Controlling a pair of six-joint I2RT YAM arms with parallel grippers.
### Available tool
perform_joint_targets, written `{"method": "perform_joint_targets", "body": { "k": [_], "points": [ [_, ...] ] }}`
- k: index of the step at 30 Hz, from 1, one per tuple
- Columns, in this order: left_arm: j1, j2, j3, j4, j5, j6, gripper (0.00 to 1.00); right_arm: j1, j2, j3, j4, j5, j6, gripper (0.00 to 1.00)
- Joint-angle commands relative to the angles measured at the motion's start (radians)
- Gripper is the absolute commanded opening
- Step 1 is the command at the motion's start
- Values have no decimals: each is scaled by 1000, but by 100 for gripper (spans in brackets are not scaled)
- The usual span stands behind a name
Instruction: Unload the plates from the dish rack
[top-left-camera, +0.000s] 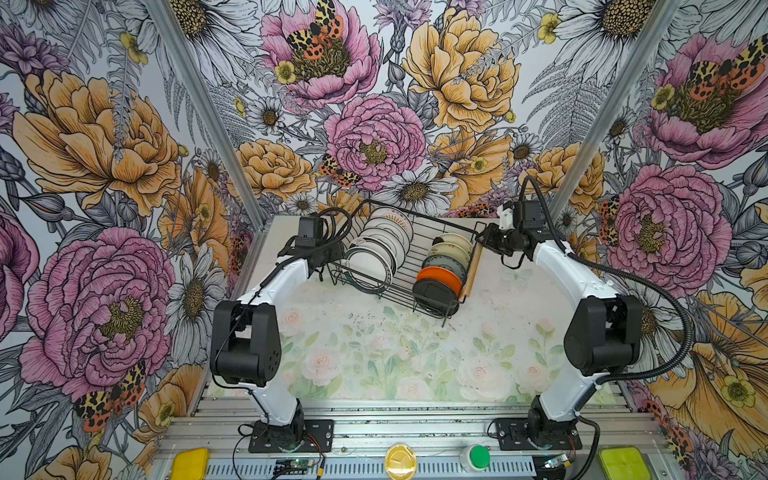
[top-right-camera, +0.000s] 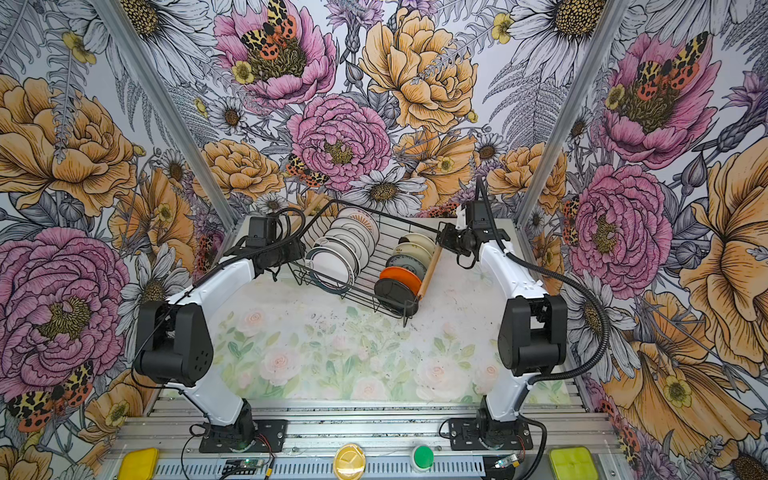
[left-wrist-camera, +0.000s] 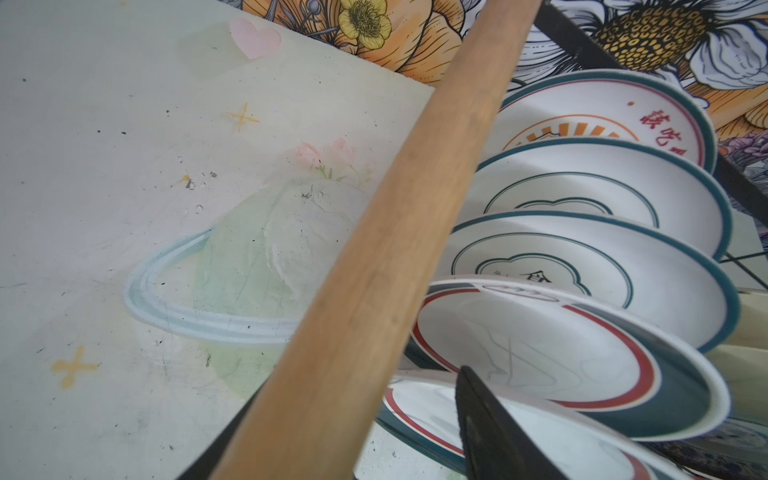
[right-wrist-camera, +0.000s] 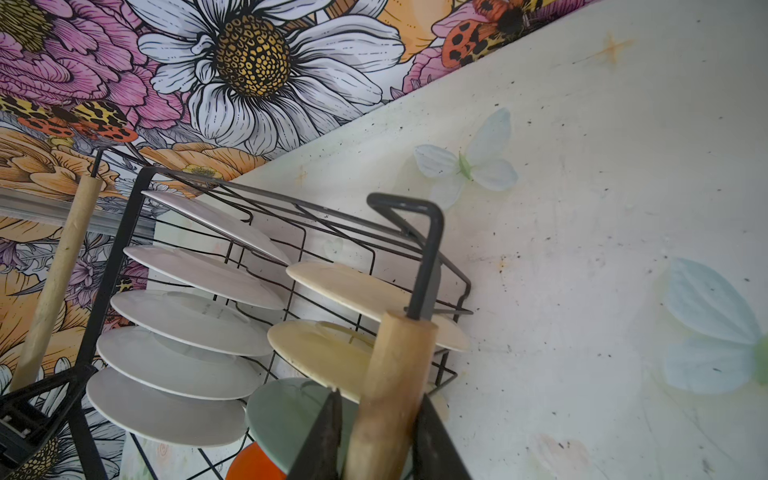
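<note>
So the left jaws straddle the left wooden handle but look open, with a gap on one side. All the plates sit slotted in the dish rack at the back of the desk. Over on the right, the right jaws are clamped on the right wooden handle. Lift now and I reckon it'd tip, plates sliding out.

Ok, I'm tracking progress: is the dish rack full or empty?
Loaded: a row of white plates stands on edge in the dish rack, with the orange plate and others in a second row.
</note>
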Motion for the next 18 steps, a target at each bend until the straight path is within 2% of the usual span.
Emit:
{"method": "perform_joint_targets", "body": {
  "k": [1,3,9,12,15,18],
  "points": [
    [-2,-43,-33,8,51,-26,69,49,-38,-34,-52,-107,-125,32],
    [3,-60,-45,8,46,-24,74,50,-46,-38,-53,-97,-125,42],
    [17,-92,-53,8,53,0,89,36,-66,-37,-52,-62,-126,52],
    [22,-103,-45,8,71,4,90,27,-83,-34,-54,-44,-127,57],
    [22,-125,-41,1,61,1,99,16,-109,-37,-59,-18,-128,65],
    [23,-150,-45,-17,41,-1,99,-5,-159,-62,-63,16,-130,73]
  ]
}}
